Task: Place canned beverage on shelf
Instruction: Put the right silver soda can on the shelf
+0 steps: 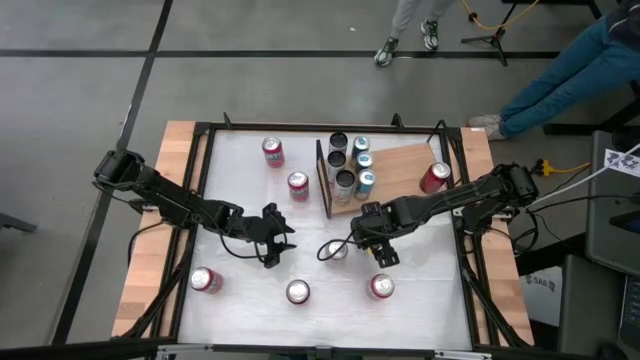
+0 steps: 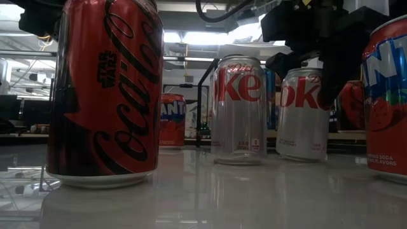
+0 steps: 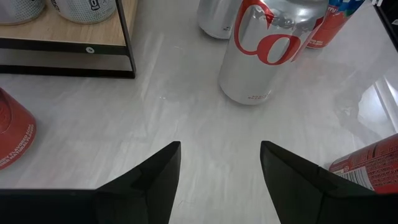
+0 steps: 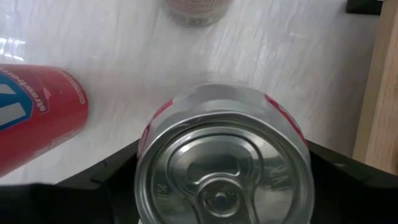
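Both arms are dark, nearly black, built of slim jointed segments with bulkier rounded housings at the joints. The left arm (image 1: 170,200) starts at about nine o'clock on the table, the right arm (image 1: 470,195) at about three. Black cables loop beside each. The left gripper's fingers (image 3: 155,177) are matte black, flat, tapering wedges; surface markings seem absent, though glare hides detail.
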Controlling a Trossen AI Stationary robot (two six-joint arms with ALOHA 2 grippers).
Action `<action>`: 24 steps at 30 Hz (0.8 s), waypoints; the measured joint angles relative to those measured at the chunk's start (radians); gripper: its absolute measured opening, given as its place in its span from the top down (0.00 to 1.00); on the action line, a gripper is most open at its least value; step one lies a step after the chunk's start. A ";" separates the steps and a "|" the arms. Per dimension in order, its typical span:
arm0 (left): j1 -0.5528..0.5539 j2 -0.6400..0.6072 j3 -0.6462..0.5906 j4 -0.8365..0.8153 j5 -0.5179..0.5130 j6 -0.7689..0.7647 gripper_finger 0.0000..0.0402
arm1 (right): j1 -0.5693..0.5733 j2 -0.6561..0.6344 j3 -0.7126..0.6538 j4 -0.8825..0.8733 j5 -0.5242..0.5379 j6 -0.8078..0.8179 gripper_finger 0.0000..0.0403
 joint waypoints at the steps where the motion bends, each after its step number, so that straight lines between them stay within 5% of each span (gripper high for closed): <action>1: 0.000 0.000 0.000 0.000 0.000 0.000 0.47 | 0.000 0.000 0.000 0.000 0.000 0.000 0.18; 12: 0.000 0.000 0.000 0.000 0.000 0.000 0.47 | 0.001 0.000 0.000 -0.001 0.000 0.000 0.02; 24: 0.001 0.000 0.000 0.001 0.000 -0.001 0.47 | 0.000 0.000 0.002 -0.058 0.000 0.148 0.08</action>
